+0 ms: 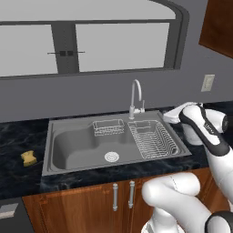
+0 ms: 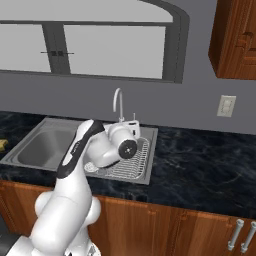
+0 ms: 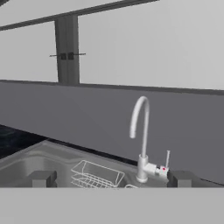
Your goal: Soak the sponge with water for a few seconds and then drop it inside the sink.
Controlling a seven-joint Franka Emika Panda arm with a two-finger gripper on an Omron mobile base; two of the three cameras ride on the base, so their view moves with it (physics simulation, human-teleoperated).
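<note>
While the arm (image 1: 214, 136) hangs above the right end of the sink (image 1: 73, 168), its gripper (image 3: 111, 178) stands with its two fingertips (image 3: 41, 178) spread wide apart, pinching nothing. One sponge (image 1: 29, 158), yellow-orange, lies flat on the black marbled counter (image 1: 18, 182) to the left of the sink, just off the basin's rim and well apart from the gripper. The sink is one wide grey steel basin with one round drain (image 1: 112, 157) in its floor, one small wire basket (image 1: 108, 127) hung at the back rim, and one wire dish rack (image 1: 151, 139) over its right section. One curved tap (image 1: 135, 98) rises behind the sink between the basket and the rack, and in the hand view one small lever (image 3: 166, 159) with a red dot stands upright beside its base. No water shows at the spout. Behind the counter runs a grey wall with one broad window (image 1: 86, 41), split by a dark post into two panes. One pale light switch (image 2: 226, 106) sits on the wall right of the sink. Below the counter, wooden cabinet doors carry two upright metal handles (image 1: 115, 196) under the sink and two more at the far right in the right base view
</note>
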